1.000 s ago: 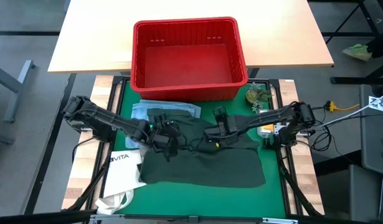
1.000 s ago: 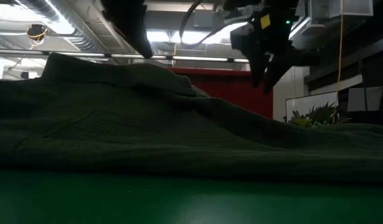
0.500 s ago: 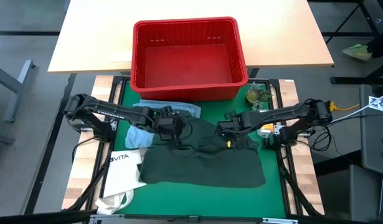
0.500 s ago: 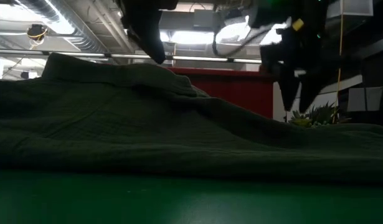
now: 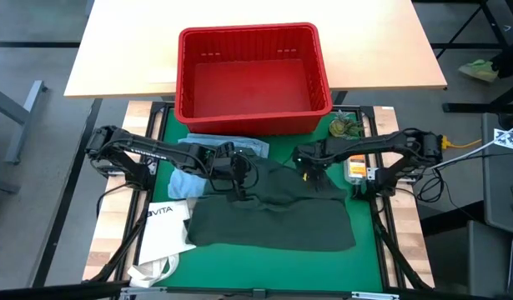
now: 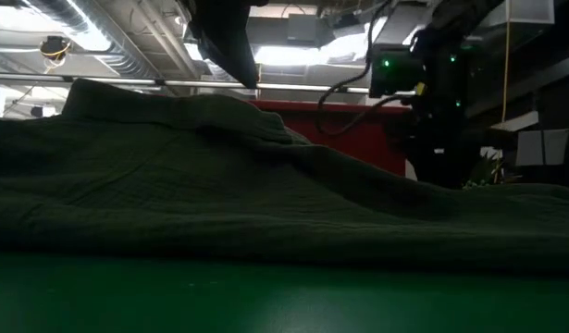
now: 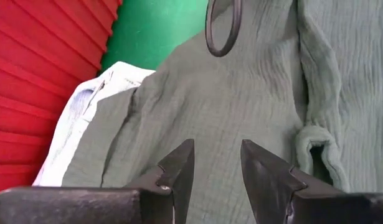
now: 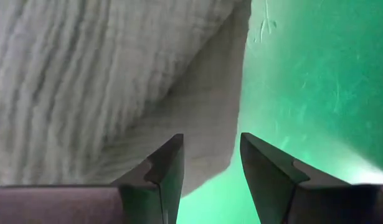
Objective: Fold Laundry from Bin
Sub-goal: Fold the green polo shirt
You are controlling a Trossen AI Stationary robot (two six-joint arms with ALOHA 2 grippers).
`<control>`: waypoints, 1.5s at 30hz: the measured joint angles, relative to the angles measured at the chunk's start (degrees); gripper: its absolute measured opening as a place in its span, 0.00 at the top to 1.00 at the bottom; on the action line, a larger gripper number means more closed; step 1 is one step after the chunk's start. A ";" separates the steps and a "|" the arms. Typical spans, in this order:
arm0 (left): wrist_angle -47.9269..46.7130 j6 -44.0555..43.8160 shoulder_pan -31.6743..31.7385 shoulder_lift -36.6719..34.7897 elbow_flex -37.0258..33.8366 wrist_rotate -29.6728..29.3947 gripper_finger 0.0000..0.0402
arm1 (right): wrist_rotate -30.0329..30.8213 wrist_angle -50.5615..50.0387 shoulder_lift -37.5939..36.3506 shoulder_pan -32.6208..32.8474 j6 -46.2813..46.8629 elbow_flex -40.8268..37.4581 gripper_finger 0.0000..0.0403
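The green garment [image 5: 273, 212] lies spread on the green mat [image 5: 369, 258] in the middle of the table, near side flat, far edge rumpled. A light blue cloth [image 5: 193, 150] lies at its far left, partly under it and just before the bin [image 5: 252, 71]. The bin stands at the far side of the mat, and no laundry shows in it.

The left gripper [image 5: 237, 171] hangs over the garment's far left part. Its fingers [image 7: 179, 163] stand partly open above the crinkled fabric with nothing between them. The right gripper [image 5: 310, 164] is at the garment's far right corner. Its fingers [image 8: 167, 163] are likewise partly open and hold nothing, poised right over the cloth's edge where it meets the mat.

A white tote [image 5: 160, 229] lies on the near left, touching the garment's left edge. A small plant [image 5: 345, 127] sits at the far right, beside the bin.
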 joint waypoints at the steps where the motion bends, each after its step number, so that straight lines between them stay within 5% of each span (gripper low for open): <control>1: 0.00 0.00 0.00 0.00 0.00 0.00 0.69 | -0.12 1.18 0.00 -0.46 -0.39 -0.65 0.61; 20: 0.02 0.00 0.00 0.02 -0.02 -0.02 0.69 | 3.19 11.40 0.09 -1.60 2.85 -10.31 0.62; 24: 0.02 0.00 0.00 0.04 -0.02 -0.04 0.69 | 2.35 11.17 0.15 -1.60 5.04 -10.37 0.70; 30: 0.02 1.39 0.13 0.04 -0.02 -1.30 0.69 | 2.44 11.09 0.24 -1.60 5.93 -10.46 0.97; 40: 0.06 11.64 0.17 0.04 -0.04 -13.92 0.69 | 6.44 6.12 -3.10 -1.64 6.12 -6.36 0.98; 45: 0.06 11.87 1.30 0.05 -0.07 -14.99 0.69 | 8.97 1.51 -4.91 -1.60 6.08 -2.13 0.98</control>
